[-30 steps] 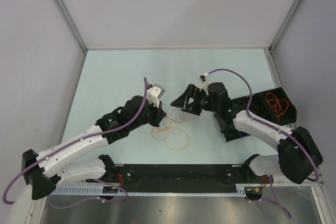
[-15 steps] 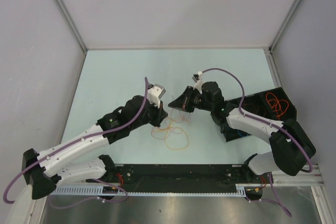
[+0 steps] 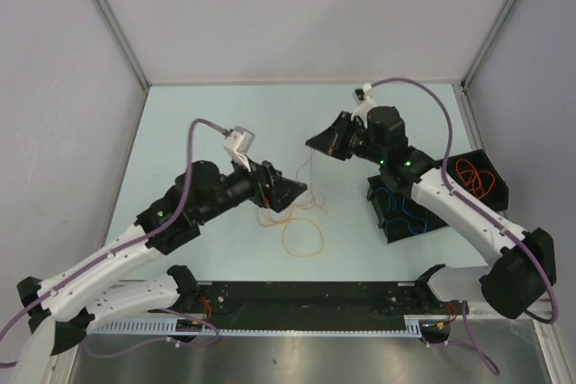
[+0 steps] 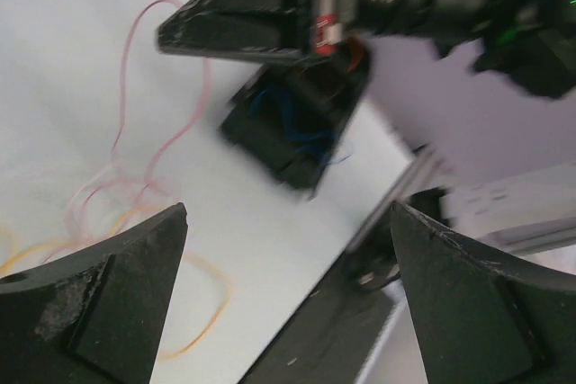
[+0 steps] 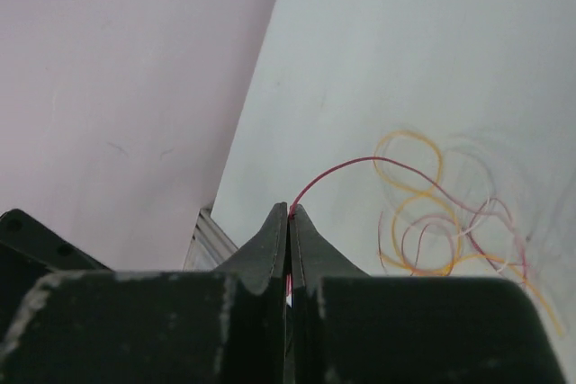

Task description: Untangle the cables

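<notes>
The cables (image 3: 290,220) lie as a loose tangle of orange and pale pink loops on the table between the arms. In the right wrist view my right gripper (image 5: 289,214) is shut on a thin red cable (image 5: 360,165), which arcs from its tips down to the tangle (image 5: 432,222). From above, the right gripper (image 3: 312,143) hangs beyond the tangle, the strand (image 3: 312,177) drooping below it. High above the tangle, my left gripper (image 3: 301,192) stands open with nothing between its fingers (image 4: 108,303). Its wrist view shows the pink loop (image 4: 135,123) and an orange loop (image 4: 209,299) below.
A black bin (image 3: 490,188) sits at the right, holding red and orange cables (image 3: 473,177) in one compartment and blue cables (image 3: 403,209) in the nearer one. Grey walls enclose the table on the left, far and right sides. The arms' thick purple cables arch overhead.
The right gripper closed on the red cable and rose toward the far side, drawing the strand up. The left gripper opened and drew back upward from the tangle.
</notes>
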